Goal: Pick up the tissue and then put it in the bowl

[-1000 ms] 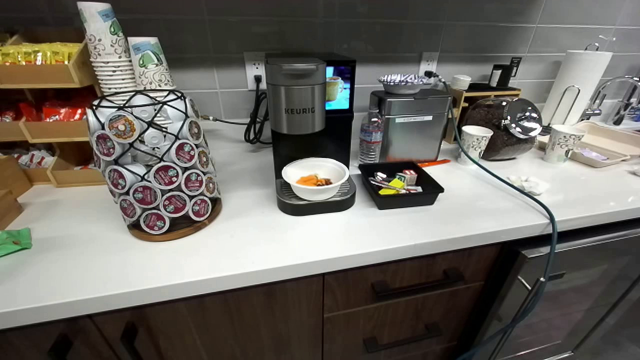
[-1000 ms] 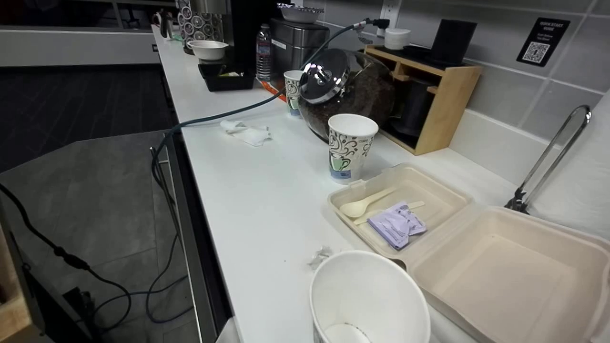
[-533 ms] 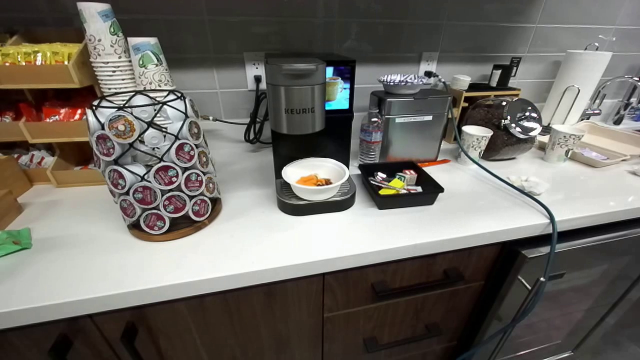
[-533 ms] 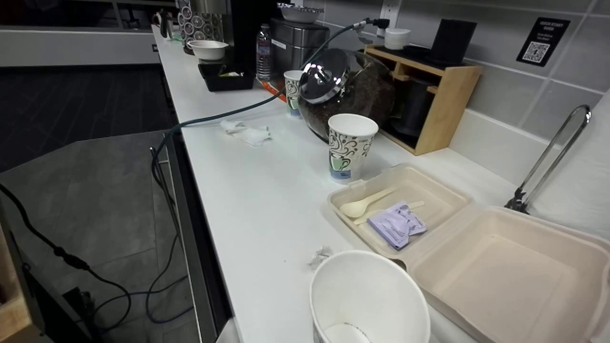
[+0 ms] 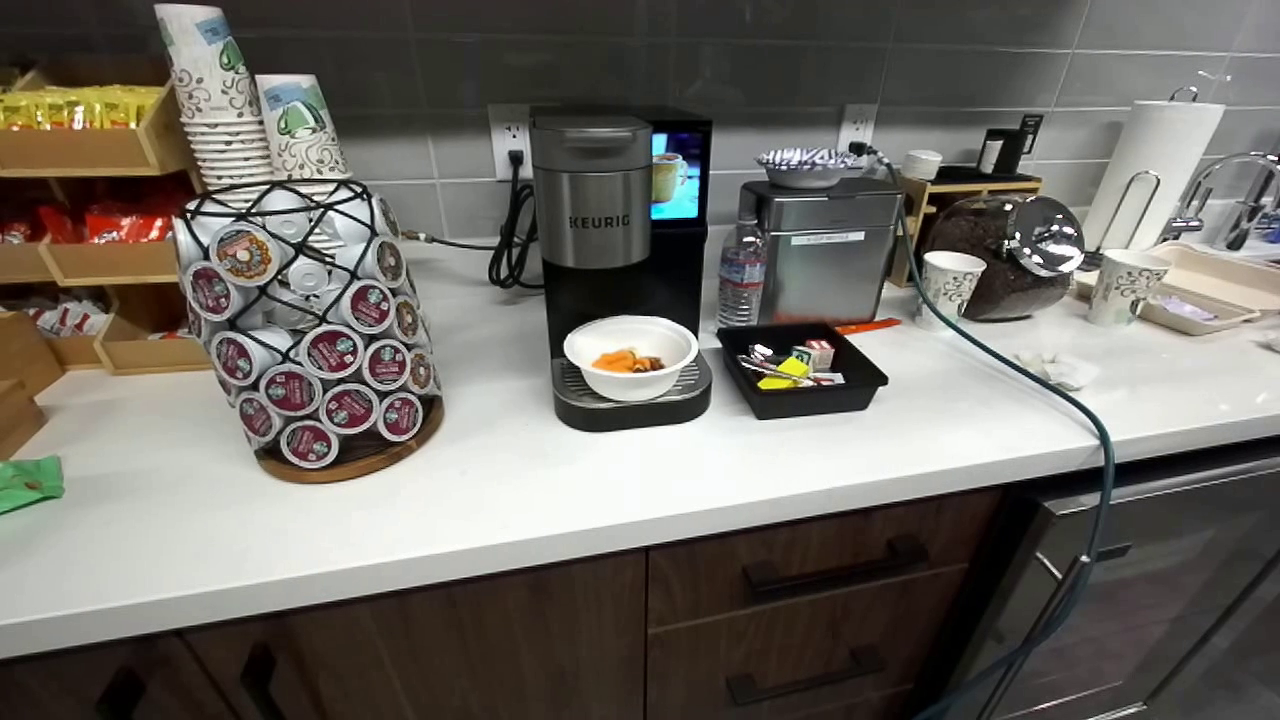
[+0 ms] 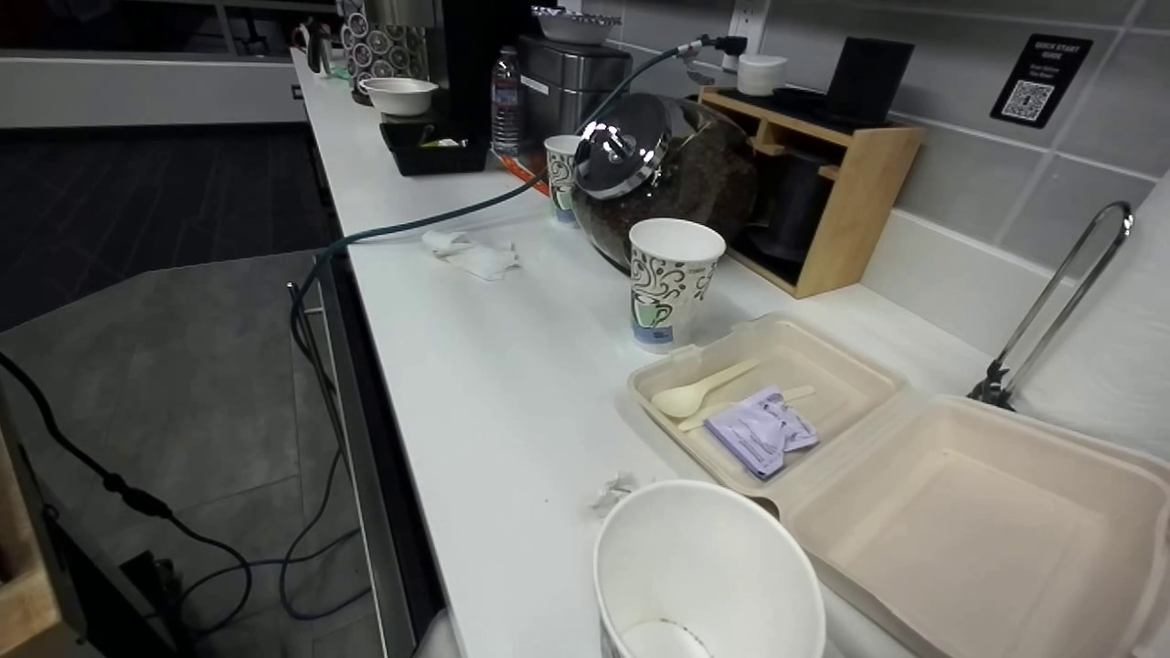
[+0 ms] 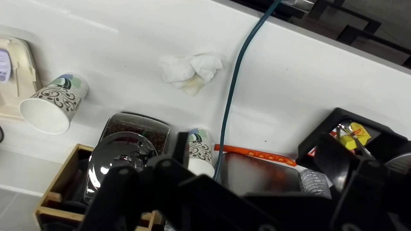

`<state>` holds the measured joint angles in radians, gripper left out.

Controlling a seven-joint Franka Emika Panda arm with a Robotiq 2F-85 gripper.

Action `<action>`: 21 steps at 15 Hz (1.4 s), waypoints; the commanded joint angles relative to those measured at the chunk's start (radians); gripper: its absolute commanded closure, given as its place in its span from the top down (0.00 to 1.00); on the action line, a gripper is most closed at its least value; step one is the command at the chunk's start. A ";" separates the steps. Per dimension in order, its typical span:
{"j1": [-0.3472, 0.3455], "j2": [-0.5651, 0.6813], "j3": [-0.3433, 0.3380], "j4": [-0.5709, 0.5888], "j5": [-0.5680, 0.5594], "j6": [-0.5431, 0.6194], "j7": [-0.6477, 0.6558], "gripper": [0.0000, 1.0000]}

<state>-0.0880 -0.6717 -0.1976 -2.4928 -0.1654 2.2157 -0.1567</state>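
Note:
The tissue [image 7: 179, 70] is a white crumpled scrap lying on the counter. It shows in both exterior views [image 5: 1072, 373] [image 6: 480, 258]. The bowl [image 5: 628, 388] is white, holds some orange and brown bits, and stands on the coffee maker's drip tray. It also shows in the far part of an exterior view [image 6: 399, 99]. I cannot make the bowl out in the wrist view. My gripper [image 7: 256, 144] shows only in the wrist view, coming in from the bottom. Its fingers are spread wide with nothing between them. The tissue appears above and left of the fingers, apart from them.
A dark teal cable [image 7: 231, 86] crosses the counter beside the tissue. Paper cups [image 7: 57, 99] [image 7: 199, 150] and a glass jar [image 7: 123, 157] stand nearby. A black tray [image 5: 815, 400] with small items lies between tissue and bowl. An open takeout box [image 6: 987, 512] is at one end.
The things on the counter stay where they were. The tissue looks slightly dimmer in an exterior view.

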 commanded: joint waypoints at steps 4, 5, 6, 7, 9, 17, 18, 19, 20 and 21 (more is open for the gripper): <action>-0.012 0.006 0.013 0.006 0.014 -0.001 -0.010 1.00; -0.012 0.007 0.013 0.006 0.014 -0.001 -0.010 1.00; -0.012 0.007 0.013 0.006 0.015 -0.001 -0.010 1.00; -0.027 0.022 0.021 0.013 0.006 0.003 0.019 1.00; -0.040 0.083 0.006 0.021 0.024 0.041 0.054 1.00; -0.060 0.458 -0.015 0.059 0.114 0.314 0.123 1.00; -0.074 0.504 -0.008 0.067 0.100 0.335 0.138 1.00; -0.087 0.538 -0.001 0.074 0.079 0.347 0.161 1.00; -0.102 0.582 0.000 0.083 0.052 0.366 0.186 1.00; -0.112 0.620 -0.003 0.096 0.035 0.372 0.208 1.00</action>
<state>-0.1613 -0.1680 -0.2124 -2.4466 -0.0865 2.5588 -0.0164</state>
